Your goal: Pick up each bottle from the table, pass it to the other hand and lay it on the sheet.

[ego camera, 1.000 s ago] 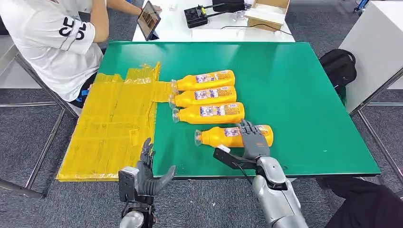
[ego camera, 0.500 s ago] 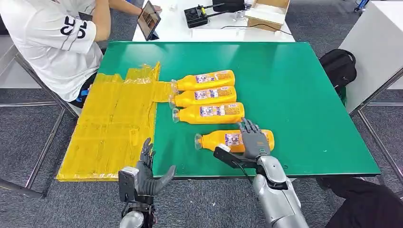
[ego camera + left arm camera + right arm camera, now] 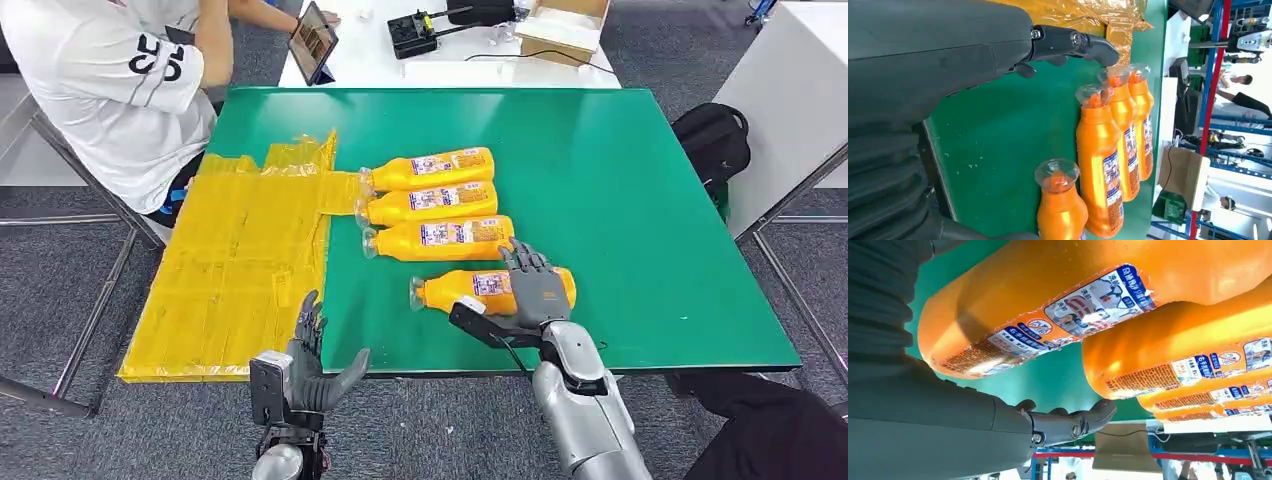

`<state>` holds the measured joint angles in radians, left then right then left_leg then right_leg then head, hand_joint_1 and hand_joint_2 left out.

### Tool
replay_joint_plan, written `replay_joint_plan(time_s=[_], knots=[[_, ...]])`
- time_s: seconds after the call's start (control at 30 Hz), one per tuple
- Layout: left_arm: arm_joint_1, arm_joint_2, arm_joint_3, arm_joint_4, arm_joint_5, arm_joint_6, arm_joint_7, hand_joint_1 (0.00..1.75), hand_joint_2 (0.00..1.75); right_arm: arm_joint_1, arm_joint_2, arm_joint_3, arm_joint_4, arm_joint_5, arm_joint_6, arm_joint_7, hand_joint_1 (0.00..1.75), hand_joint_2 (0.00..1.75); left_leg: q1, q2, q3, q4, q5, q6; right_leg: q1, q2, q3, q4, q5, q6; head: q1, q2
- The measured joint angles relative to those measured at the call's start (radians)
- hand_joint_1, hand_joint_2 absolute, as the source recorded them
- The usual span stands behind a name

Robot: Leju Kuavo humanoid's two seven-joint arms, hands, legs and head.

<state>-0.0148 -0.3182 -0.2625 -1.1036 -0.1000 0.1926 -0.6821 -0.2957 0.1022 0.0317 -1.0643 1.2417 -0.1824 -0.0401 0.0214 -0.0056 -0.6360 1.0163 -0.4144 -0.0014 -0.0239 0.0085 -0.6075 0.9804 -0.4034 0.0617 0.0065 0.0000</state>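
Four orange bottles lie side by side on the green table (image 3: 640, 200), caps toward the yellow sheet (image 3: 240, 270). My right hand (image 3: 535, 290) lies over the base end of the nearest bottle (image 3: 465, 289), fingers spread and not closed round it. In the right wrist view that bottle (image 3: 1073, 300) is just off the palm, the fingers (image 3: 1068, 427) reach past its base, and the second bottle (image 3: 1173, 350) lies beyond. My left hand (image 3: 310, 365) is held open over the table's front edge. The left wrist view shows the nearest bottle's cap (image 3: 1057, 172), the other bottles (image 3: 1103, 165) and the sheet (image 3: 1073, 12).
A person in a white shirt (image 3: 110, 90) sits at the table's back left corner beside a tablet (image 3: 315, 40). A white table behind holds a black device (image 3: 415, 35) and a cardboard box (image 3: 565, 25). A black backpack (image 3: 715, 140) sits on the floor at right.
My right hand has barely moved over the nearest bottle's base end, and the bottle has shifted slightly under it. The left hand has stayed still.
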Motion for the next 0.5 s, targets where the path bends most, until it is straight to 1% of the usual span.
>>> replay_joint_plan(time_s=[0.2,0.4,0.5], knots=[[-0.006,0.0,-0.01,0.009,0.009,-0.001,0.0,0.0,1.75,-0.008,-0.019,-0.016,0.029,-0.008,0.005,0.017,0.0,1.75,0.0,0.0,0.0,0.0,0.0,0.0,0.0,0.0,0.0,0.0,0.0,0.0,0.0,0.0],[-0.014,0.0,-0.018,0.025,0.017,-0.005,-0.002,0.0,1.75,-0.037,-0.044,-0.058,0.107,-0.015,0.01,0.026,0.0,1.75,0.0,0.0,0.0,0.0,0.0,0.0,0.0,0.0,0.0,0.0,0.0,0.0,0.0,0.0],[-0.02,0.0,-0.021,0.035,0.02,-0.006,-0.005,0.0,1.75,-0.058,-0.057,-0.074,0.153,0.019,-0.002,0.05,0.0,1.75,0.0,0.0,0.0,0.0,0.0,0.0,0.0,0.0,0.0,0.0,0.0,0.0,-0.001,0.0]])
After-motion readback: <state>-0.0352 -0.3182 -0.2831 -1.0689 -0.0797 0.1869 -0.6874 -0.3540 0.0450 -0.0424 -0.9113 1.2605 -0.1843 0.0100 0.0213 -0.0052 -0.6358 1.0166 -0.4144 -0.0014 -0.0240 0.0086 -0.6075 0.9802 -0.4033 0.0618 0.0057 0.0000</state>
